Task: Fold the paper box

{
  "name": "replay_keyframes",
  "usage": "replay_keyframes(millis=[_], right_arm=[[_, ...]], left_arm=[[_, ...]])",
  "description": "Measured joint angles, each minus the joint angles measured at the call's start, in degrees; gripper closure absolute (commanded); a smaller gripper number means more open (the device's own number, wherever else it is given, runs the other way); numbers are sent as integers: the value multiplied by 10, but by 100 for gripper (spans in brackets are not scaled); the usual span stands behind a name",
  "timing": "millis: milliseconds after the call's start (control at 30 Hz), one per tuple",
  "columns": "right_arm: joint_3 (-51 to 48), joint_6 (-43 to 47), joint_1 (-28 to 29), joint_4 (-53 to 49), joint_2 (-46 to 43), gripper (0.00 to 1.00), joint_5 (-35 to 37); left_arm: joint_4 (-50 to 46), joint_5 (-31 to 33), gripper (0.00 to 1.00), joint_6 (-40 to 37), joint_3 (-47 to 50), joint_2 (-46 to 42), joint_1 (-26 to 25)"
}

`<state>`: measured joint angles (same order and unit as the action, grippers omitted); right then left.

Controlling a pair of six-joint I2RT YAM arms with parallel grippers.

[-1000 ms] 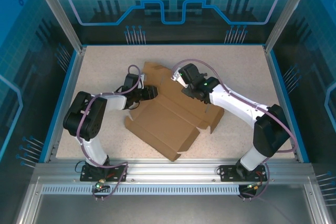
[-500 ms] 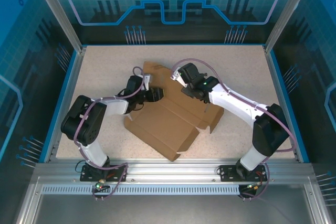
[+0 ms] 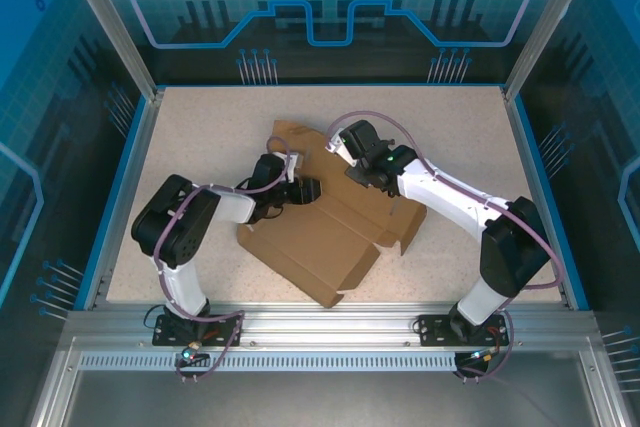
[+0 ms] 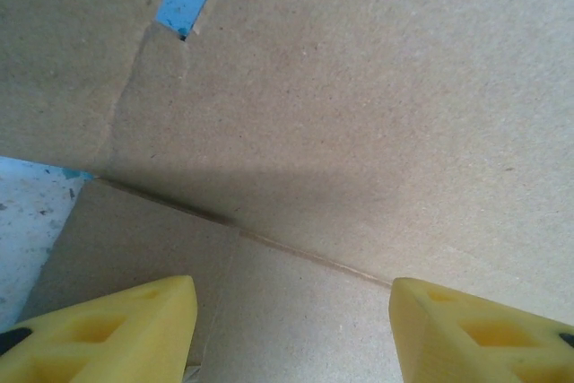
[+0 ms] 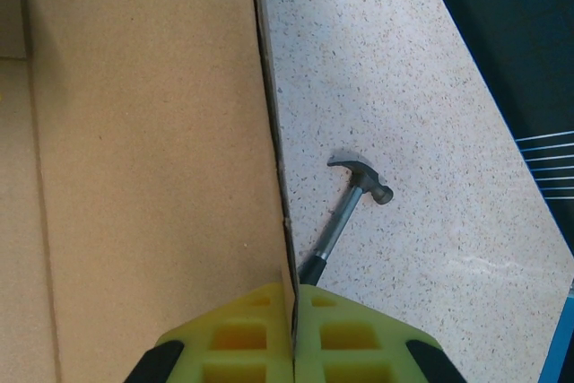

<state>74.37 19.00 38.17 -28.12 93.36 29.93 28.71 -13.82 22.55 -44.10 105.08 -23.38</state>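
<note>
The paper box [image 3: 315, 232] lies as a partly folded brown cardboard sheet in the middle of the table. My left gripper [image 3: 308, 190] hovers low over its left-rear part. In the left wrist view its yellow fingers [image 4: 117, 329] stand open over a fold crease, with a raised cardboard panel [image 4: 359, 87] just ahead and nothing between them. My right gripper [image 3: 362, 175] is at the sheet's rear right. In the right wrist view it [image 5: 293, 329] is shut on the thin edge of an upright flap [image 5: 143, 132].
A small dark hammer [image 5: 352, 199] lies on the speckled table just beyond the pinched flap. A blue rim [image 3: 540, 187] borders the table on the left, right and back. Bare tabletop [image 3: 450, 122] stretches behind and to the right of the sheet.
My left gripper has moved to the right, from the sheet's left edge to over the cardboard. The right gripper has kept still, pinching the flap.
</note>
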Motion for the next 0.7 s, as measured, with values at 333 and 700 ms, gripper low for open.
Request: replay_keyframes(millis=[333,700], right_arm=[[0,0,-1,-2,0,100,0],[0,0,-1,-4,0,100,0]], left_arm=[[-20,7,39,-5,0,-23,-1],[-94,23,35,-45,-15,-163,40]])
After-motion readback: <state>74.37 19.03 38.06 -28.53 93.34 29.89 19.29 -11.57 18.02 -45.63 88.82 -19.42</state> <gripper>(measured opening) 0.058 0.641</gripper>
